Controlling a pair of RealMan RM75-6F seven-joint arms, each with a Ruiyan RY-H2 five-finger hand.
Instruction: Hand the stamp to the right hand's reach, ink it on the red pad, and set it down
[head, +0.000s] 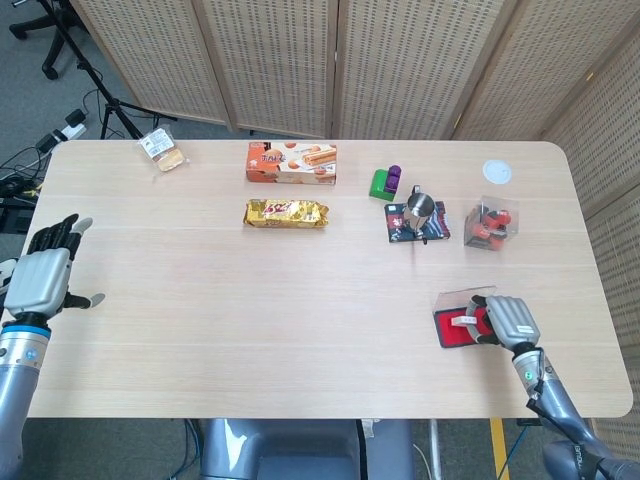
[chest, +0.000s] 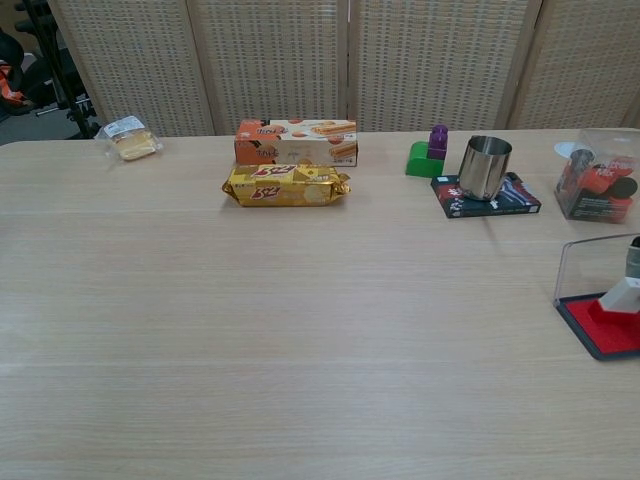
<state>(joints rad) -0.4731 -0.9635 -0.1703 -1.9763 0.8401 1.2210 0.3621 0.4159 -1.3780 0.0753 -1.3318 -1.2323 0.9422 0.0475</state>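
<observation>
The red ink pad (head: 452, 332) lies open near the table's front right, its clear lid (head: 458, 297) standing up behind it. My right hand (head: 508, 320) grips the stamp (head: 466, 320), whose white base rests on the red surface. In the chest view the pad (chest: 598, 326) sits at the right edge in front of its clear lid (chest: 588, 266), and the stamp's white base (chest: 622, 296) touches the red; the hand itself is cut off there. My left hand (head: 40, 277) hovers at the table's far left edge, fingers spread, holding nothing.
Along the back stand an orange cookie box (head: 292, 162), a gold snack packet (head: 286, 212), a wrapped snack (head: 163, 150), a green-and-purple block (head: 386, 182), a steel cup (head: 420, 208) on a dark booklet, a clear box of red items (head: 490, 224) and a white lid (head: 497, 171).
</observation>
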